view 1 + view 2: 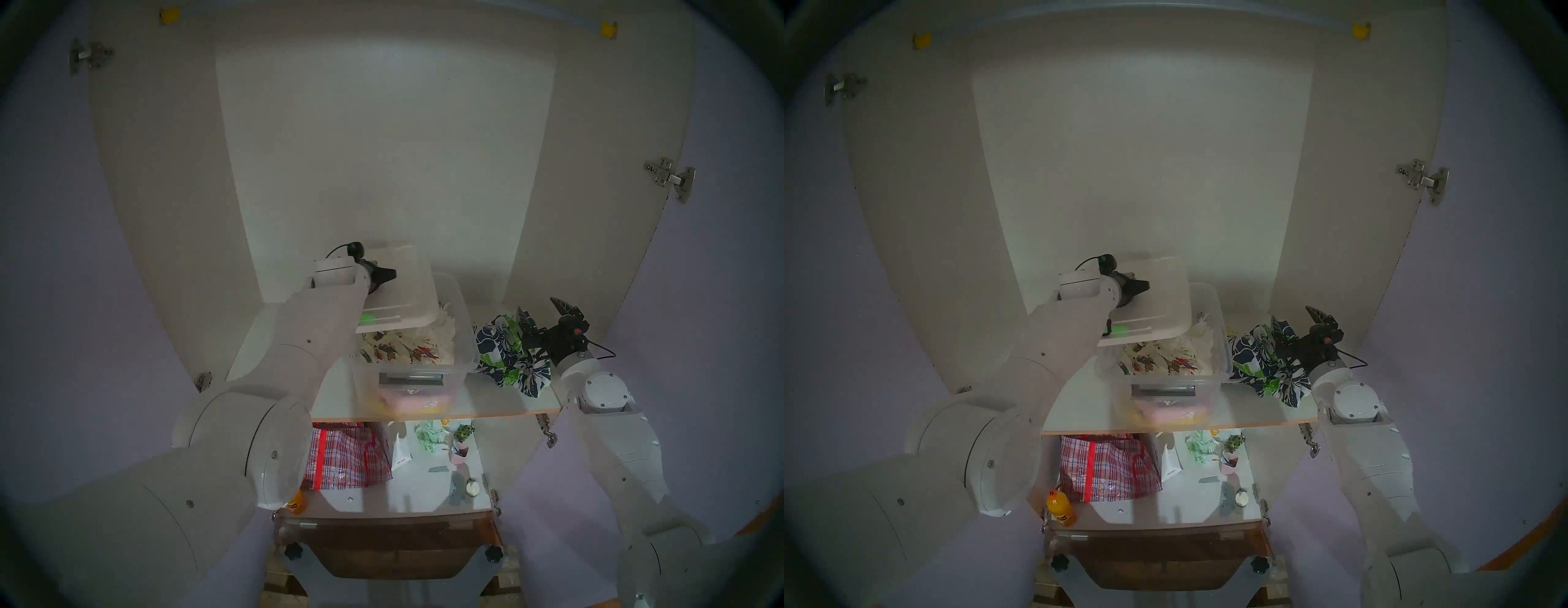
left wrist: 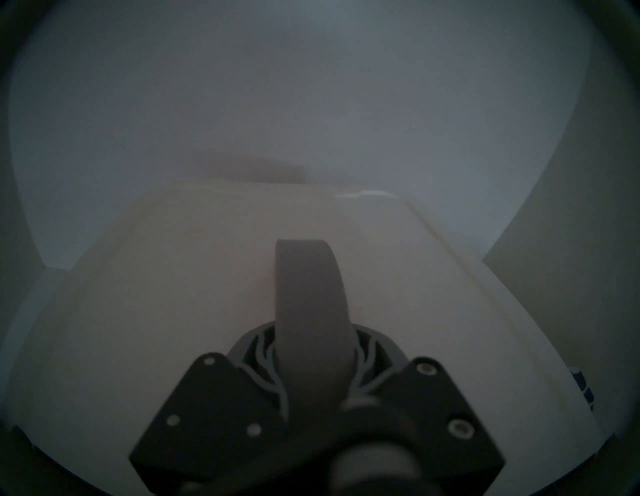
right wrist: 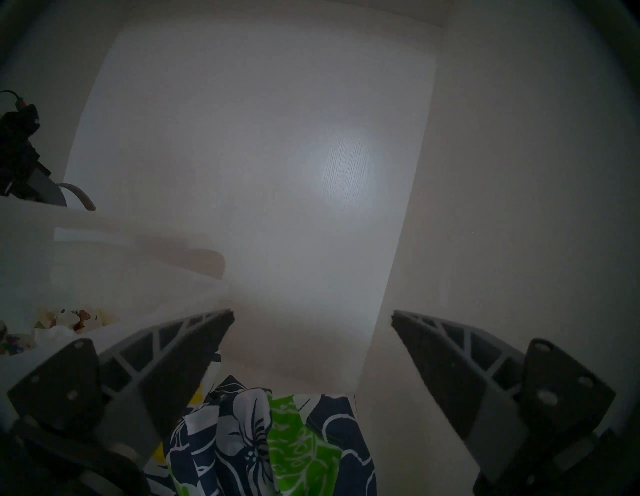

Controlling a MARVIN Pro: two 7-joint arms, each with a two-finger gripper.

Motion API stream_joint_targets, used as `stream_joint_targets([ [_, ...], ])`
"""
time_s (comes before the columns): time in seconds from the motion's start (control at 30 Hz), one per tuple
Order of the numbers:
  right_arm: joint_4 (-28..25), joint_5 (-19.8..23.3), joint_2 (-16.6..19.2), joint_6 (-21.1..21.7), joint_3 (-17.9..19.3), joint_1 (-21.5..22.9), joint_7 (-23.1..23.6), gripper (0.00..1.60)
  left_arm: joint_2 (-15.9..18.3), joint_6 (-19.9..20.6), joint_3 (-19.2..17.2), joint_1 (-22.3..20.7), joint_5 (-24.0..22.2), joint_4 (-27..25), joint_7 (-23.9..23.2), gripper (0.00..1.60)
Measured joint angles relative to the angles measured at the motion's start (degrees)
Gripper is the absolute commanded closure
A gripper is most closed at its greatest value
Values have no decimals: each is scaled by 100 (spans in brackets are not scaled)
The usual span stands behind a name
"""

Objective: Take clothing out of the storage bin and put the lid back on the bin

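Observation:
My left gripper (image 1: 388, 274) (image 2: 313, 350) is shut on the grey handle (image 2: 308, 294) of the whitish lid (image 1: 403, 293) (image 1: 1157, 297). It holds the lid tilted above the rear left of the clear storage bin (image 1: 464, 339) (image 1: 1223, 352). The bin stands on the upper shelf with cream printed fabric (image 1: 403, 348) inside. The navy floral clothing (image 1: 505, 352) (image 1: 1259, 365) (image 3: 263, 443) lies bunched on the shelf right of the bin. My right gripper (image 1: 538, 314) (image 1: 1293, 318) (image 3: 311, 315) is open and empty just above and behind the clothing.
The white shelf (image 1: 488, 403) sits inside a wardrobe with open doors and close side walls. The lower shelf holds a red-checked woven bag (image 1: 343, 454), an orange bottle (image 1: 1059, 507) and small items (image 1: 445, 441).

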Motion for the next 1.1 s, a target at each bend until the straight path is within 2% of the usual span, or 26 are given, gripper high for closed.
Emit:
stream_joint_targets([
  [0.13,89,0,6,-143,0,50,47,0,-47,80,65,224,-2,-144,54,160],
  [0.2,127,0,8,-194,1,69,68,0,-112,136,-122,272,-119,-144,122,160],
  [0.3,187,0,10,-272,3,99,102,0,-204,143,-349,286,-194,-168,493,160],
  [0.5,267,0,11,-379,5,148,152,0,-586,26,-439,350,-196,-341,1457,160],
  [0.6,292,0,10,-415,8,163,170,0,-794,2,-310,429,-191,-486,1584,160],
  [0.8,339,0,14,-472,11,188,195,0,-805,60,348,773,-72,-1116,1465,160],
  [0.93,376,0,13,-526,11,206,210,0,-628,420,723,1088,-48,-1697,1452,160],
  [1.1,413,0,13,-583,13,224,221,0,-420,1002,653,1485,-61,-2362,1495,160],
])
